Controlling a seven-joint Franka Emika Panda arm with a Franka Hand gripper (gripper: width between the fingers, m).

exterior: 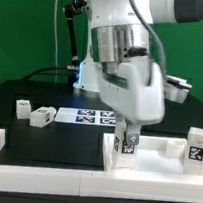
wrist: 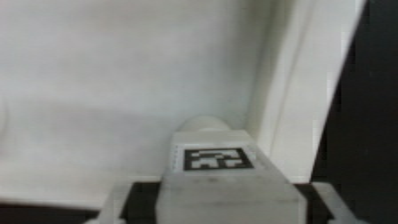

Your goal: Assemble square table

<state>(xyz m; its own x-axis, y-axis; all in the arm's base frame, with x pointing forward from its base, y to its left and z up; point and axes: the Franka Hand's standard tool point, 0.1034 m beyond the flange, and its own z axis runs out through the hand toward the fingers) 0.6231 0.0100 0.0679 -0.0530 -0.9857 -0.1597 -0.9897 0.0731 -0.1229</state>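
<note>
The square tabletop (exterior: 157, 153) is a white slab with a raised rim, lying at the exterior view's right against the border wall. My gripper (exterior: 129, 135) is shut on a short white tagged leg post (exterior: 128, 146) and holds it upright over the slab's left part. In the wrist view the leg (wrist: 217, 160) sits between my fingers (wrist: 111, 204), with the gripper (wrist: 219, 202) above the slab's flat surface (wrist: 125, 90) near its rim (wrist: 295, 80). Two more legs (exterior: 25, 107) (exterior: 44, 115) lie at the left, and another (exterior: 195, 149) stands at the right.
The marker board (exterior: 92, 116) lies flat behind the slab in the middle. The low white border wall (exterior: 44, 156) runs along the front and up the left side. The arm's body hides the area behind the slab. A black cable hangs at the back left.
</note>
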